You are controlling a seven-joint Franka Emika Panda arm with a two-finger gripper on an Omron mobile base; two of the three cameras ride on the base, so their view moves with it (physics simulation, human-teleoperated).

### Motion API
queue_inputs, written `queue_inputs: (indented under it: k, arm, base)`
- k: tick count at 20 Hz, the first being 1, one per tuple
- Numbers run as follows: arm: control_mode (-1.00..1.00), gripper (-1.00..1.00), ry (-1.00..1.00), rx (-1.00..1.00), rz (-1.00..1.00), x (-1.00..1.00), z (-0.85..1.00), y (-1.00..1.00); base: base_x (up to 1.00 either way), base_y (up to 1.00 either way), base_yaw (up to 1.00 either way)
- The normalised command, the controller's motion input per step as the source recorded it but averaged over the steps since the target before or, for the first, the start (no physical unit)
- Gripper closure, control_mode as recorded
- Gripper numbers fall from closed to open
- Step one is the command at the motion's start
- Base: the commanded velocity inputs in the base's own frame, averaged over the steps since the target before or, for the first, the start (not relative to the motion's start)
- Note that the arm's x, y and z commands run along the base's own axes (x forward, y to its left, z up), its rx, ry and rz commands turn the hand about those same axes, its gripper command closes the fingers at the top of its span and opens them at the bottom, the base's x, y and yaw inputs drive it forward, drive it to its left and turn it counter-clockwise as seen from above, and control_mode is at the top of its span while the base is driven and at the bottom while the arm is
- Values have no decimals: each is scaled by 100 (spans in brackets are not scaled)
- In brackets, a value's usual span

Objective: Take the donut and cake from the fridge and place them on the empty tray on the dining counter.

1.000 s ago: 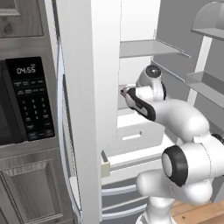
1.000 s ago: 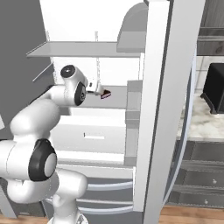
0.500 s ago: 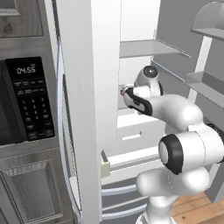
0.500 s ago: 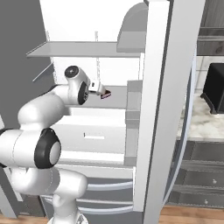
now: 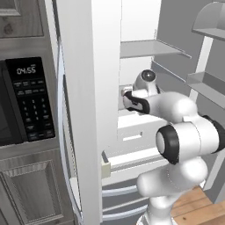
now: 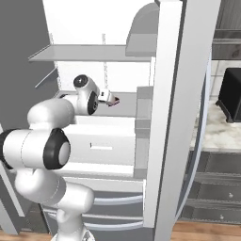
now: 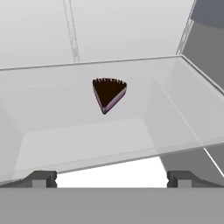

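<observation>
The fridge [image 5: 79, 110] stands open with its white interior showing. The cake [image 7: 108, 94], a small dark brown wedge, lies on a glass shelf [image 7: 175, 109] inside, towards the shelf's back. My gripper [image 7: 112, 179] is open at the shelf's front edge, short of the cake, with nothing between its fingertips [image 7: 41, 179]. From the right base view, the gripper [image 6: 106, 97] sits just left of the cake [image 6: 114, 100]. The left base view shows the gripper [image 5: 125, 93] partly behind the door edge. The donut, the tray and the dining counter are out of view.
A black-panelled microwave [image 5: 26, 101] is built in left of the fridge. Another shelf [image 5: 149, 48] hangs above the hand, and a white drawer [image 6: 103, 146] sits below it. Door bins [image 5: 206, 83] stand at the right. A marble counter [image 6: 212, 134] holds a black appliance [image 6: 233, 94].
The arm's elbow has swung up and away from the cameras, while the hand has stayed at the shelf's front edge. The jaws are still open.
</observation>
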Motion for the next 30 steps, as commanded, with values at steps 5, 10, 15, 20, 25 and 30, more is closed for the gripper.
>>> queue_inputs:
  k: [5, 10, 15, 20, 25, 30]
  arm:
    - [-100, -100, 0, 1, 0, 31, -14, 0]
    - [-100, -100, 0, 1, 0, 24, -10, 0]
    - [-100, -100, 0, 0, 0, 25, -6, 0]
    - [-100, -100, 0, 0, 0, 28, -8, 0]
    - [-100, -100, 0, 0, 0, 27, -12, 0]
    - [-100, -100, 0, 0, 0, 29, -10, 0]
  base:
    - [0, 0, 0]
    - [0, 0, 0]
    - [0, 0, 0]
    - [0, 0, 0]
    - [0, 0, 0]
    - [0, 0, 0]
